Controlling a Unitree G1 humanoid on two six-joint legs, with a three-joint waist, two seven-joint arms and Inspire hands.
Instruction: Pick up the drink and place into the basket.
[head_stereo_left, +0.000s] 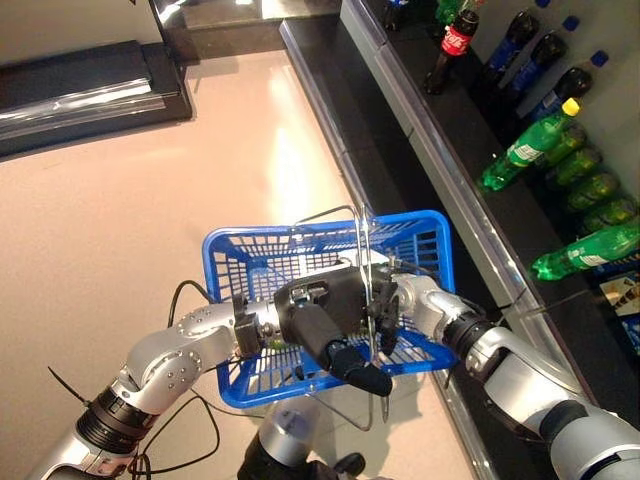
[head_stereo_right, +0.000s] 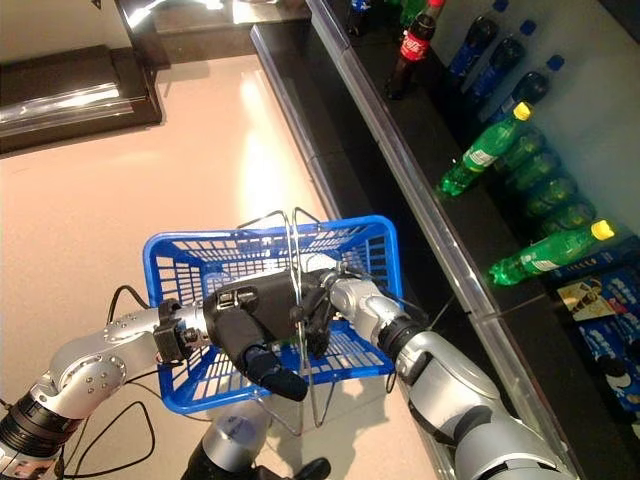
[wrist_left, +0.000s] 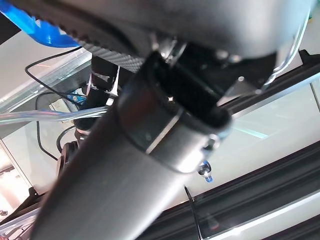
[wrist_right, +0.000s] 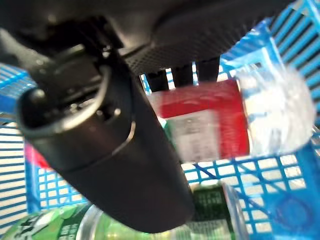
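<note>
Bright overhead glare on floor (head_stereo_left: 270, 160), wrist views blurred close-up

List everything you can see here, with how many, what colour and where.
Basket: one, blue, wire handles, held over the pale floor.
Clear bottle: one, red label, inside the basket past the right hand's fingers.
Green bottle: at least one, lying on the basket's bottom.
Shelf bottles: several green, several dark with blue caps, one dark with red label, on the shelf at right.
Left hand: dark, at the basket's handles; grip unclear.
Right hand: dark, in the basket, fingers behind the clear bottle.
</note>
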